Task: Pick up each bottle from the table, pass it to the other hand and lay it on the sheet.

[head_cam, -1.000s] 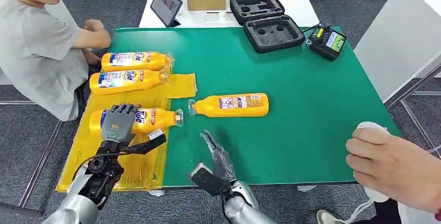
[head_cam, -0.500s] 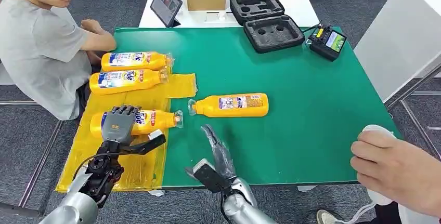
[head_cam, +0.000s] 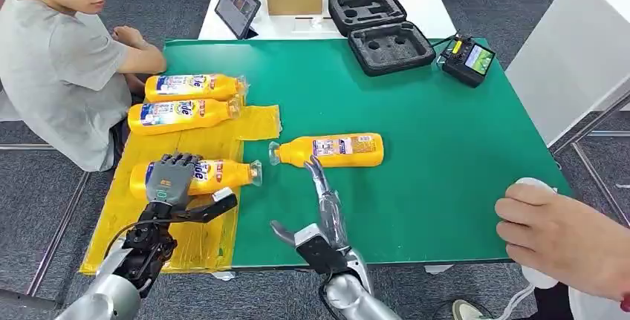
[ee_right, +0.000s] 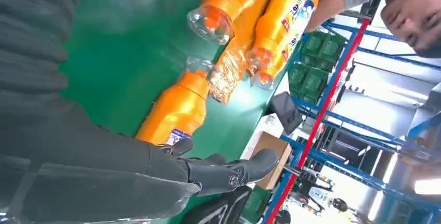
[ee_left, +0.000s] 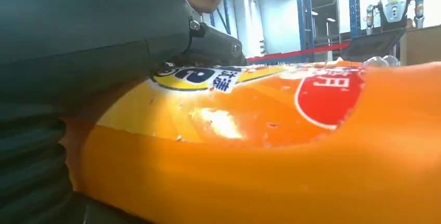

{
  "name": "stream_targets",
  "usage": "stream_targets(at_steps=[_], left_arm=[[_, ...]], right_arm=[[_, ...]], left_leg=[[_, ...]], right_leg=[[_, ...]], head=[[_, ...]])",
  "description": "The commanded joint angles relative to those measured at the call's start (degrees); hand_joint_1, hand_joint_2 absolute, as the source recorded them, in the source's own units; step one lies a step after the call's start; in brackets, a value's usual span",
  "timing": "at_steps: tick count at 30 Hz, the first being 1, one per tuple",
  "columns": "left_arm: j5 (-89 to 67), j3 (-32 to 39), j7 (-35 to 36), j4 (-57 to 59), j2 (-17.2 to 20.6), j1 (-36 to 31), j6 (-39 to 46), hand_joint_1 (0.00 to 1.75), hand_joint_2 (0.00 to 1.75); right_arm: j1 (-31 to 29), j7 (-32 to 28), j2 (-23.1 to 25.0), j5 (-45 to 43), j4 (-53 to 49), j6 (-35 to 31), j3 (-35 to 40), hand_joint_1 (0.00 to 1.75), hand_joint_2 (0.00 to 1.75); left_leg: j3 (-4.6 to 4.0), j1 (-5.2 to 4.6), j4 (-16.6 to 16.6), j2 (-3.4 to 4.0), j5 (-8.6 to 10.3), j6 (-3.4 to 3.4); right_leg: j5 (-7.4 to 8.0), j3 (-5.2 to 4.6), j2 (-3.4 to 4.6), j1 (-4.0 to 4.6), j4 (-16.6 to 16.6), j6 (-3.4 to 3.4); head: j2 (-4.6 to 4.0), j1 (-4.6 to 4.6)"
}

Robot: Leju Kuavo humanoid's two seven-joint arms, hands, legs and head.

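Fingers of my left hand (head_cam: 172,179) grip, it seems, the near orange plastic bottle (head_cam: 223,173) lying on the crinkled yellow plastic sheet (head_cam: 186,238) at nine o'clock. My right hand (head_cam: 325,212) reaches, fingers spread and empty, just short of the orange bottle on the green tabletop (head_cam: 338,149) at twelve o'clock.

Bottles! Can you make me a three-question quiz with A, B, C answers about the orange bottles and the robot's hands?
1. Where does the fourth bottle lie?
A. on the green table
B. on the yellow sheet
C. in the black case
2. How many bottles lie on the sheet?
A. one
B. three
C. five
3. What is the left hand doing?
A. waving
B. resting on the nearest bottle
C. holding a tablet

Answers: 1 A, it lies on bare green. 2 B, three lie there. 3 B, its fingers cover that bottle.
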Motion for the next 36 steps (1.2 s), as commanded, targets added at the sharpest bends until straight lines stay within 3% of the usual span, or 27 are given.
stream_targets(at_steps=[1,3,5,6,8,11,13,14,16,17,18,36], left_arm=[[-0.58,-1.35,0.95,9.63,-0.12,-5.07,-0.13,1.26,1.75],[-0.71,-1.75,1.17,11.04,-0.15,-5.89,-0.13,1.20,1.75],[-0.70,-2.03,1.26,11.91,-0.15,-6.35,-0.13,0.89,1.75],[-0.70,-2.16,1.32,12.17,-0.21,-6.61,-0.13,0.58,1.75],[-0.99,-2.47,1.46,12.53,-0.21,-6.83,-0.13,0.56,1.75],[-1.03,-2.70,1.67,12.74,-0.29,-7.11,-0.13,0.17,1.75],[-1.22,-3.06,1.68,13.73,-0.23,-7.66,-0.13,0.07,1.75],[-1.22,-3.06,1.68,13.73,-0.23,-7.66,-0.13,0.05,0.00],[-1.05,-3.18,1.53,14.94,-0.25,-8.27,-0.13,0.02,0.00],[6.34,-11.62,3.01,16.09,0.94,-8.66,-0.13,0.02,0.00],[6.34,-11.62,3.01,16.09,0.94,-8.66,-0.13,0.07,0.00],[7.00,-11.57,2.18,17.02,0.91,-8.85,-2.89,0.02,0.00]], right_arm=[[0.20,0.02,-1.81,-2.13,-0.61,0.12,-1.34,0.00,1.75],[0.33,0.02,-1.80,-2.57,-0.40,0.41,-1.68,0.00,1.75],[0.50,0.02,-1.78,-2.74,-0.42,0.43,-2.01,0.00,1.75],[0.54,0.02,-1.74,-2.94,-0.38,0.55,-2.24,0.00,1.75],[0.43,0.02,-1.71,-3.15,-0.03,0.85,-2.43,0.00,1.75],[0.23,0.02,-1.71,-3.17,0.23,0.92,-2.72,0.00,1.75],[0.11,0.02,-1.63,-3.41,0.54,1.08,-3.00,0.00,1.75],[0.11,0.02,-1.63,-3.41,0.54,1.08,-3.00,0.00,1.75],[-0.10,0.02,-1.55,-3.78,0.98,1.42,-3.41,0.00,1.75],[-0.07,0.02,-1.64,-3.94,0.90,1.49,-3.57,0.00,1.75],[-0.07,0.02,-1.64,-3.94,0.90,1.49,-3.57,0.00,1.75],[-0.13,0.02,-1.52,-4.42,1.35,1.54,-5.80,0.00,1.75]], left_leg=[[0.14,0.08,0.02,-0.22,-0.04,-0.10],[0.17,0.08,0.01,-0.24,-0.05,-0.11],[0.15,0.06,0.00,-0.20,-0.03,-0.09],[0.17,0.08,0.01,-0.21,-0.05,-0.11],[0.21,0.08,0.02,-0.19,-0.07,-0.12],[0.19,0.07,0.00,-0.18,-0.02,-0.14],[0.15,0.06,0.02,-0.19,-0.02,-0.13],[0.11,0.05,-0.01,-0.13,0.01,-0.10],[0.23,0.09,0.02,-0.23,-0.05,-0.16],[0.20,0.07,0.02,-0.16,-0.04,-0.14],[0.19,0.05,-0.02,-0.18,-0.01,-0.12],[0.14,0.07,0.02,-0.12,-0.02,-0.13]], right_leg=[[-0.08,0.22,-0.15,0.07,-0.02,-0.08],[-0.09,0.26,-0.16,0.07,-0.03,-0.09],[-0.07,0.22,-0.14,0.05,-0.02,-0.08],[-0.08,0.26,-0.13,0.07,-0.03,-0.09],[-0.09,0.30,-0.11,0.07,-0.02,-0.10],[-0.06,0.26,-0.11,0.06,-0.03,-0.09],[-0.06,0.22,-0.12,0.05,-0.01,-0.08],[-0.02,0.16,-0.08,0.04,-0.03,-0.06],[-0.10,0.32,-0.14,0.08,-0.02,-0.11],[-0.07,0.27,-0.08,0.06,-0.02,-0.09],[-0.06,0.26,-0.11,0.04,-0.02,-0.08],[-0.04,0.21,-0.05,0.06,-0.01,-0.08]], head=[[0.00,0.02],[0.00,0.02],[0.00,0.02],[0.00,0.02],[0.00,0.02],[0.00,0.02],[0.00,0.00],[0.00,0.00],[0.00,0.02],[0.00,0.00],[0.00,0.02],[0.00,0.02]])
